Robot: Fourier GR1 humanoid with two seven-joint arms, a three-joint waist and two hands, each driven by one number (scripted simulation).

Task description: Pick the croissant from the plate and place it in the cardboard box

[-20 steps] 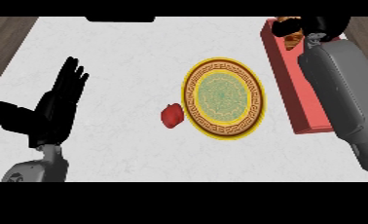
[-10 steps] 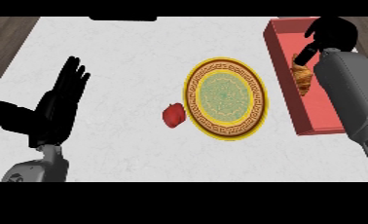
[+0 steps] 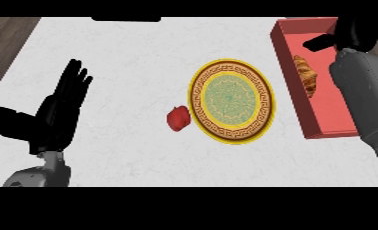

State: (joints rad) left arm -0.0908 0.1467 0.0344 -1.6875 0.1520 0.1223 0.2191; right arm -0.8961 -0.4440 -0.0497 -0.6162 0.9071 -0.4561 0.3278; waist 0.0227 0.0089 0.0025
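Over at the right edge we see the croissant [image 3: 306, 75] lying inside the red cardboard box [image 3: 325, 128], against its left wall, about mid-length. Our right hand [image 3: 353, 30] sits above and beyond it, over the box's far end, clear of the croissant and holding nothing; one digit [image 3: 319, 42] sticks out leftward over the box floor. The rest of that hand is a dark mass cut by the frame, so we cannot tell whether it is spread or curled. Right forearm [image 3: 356, 91] runs along the box's right side, just beside the croissant. Gold-rimmed plate [image 3: 232, 101] sits left of the box, bare, with a small red item [image 3: 178, 118] touching its left rim. Left hand [image 3: 60, 108] rests at the left, fingers straight and spread.
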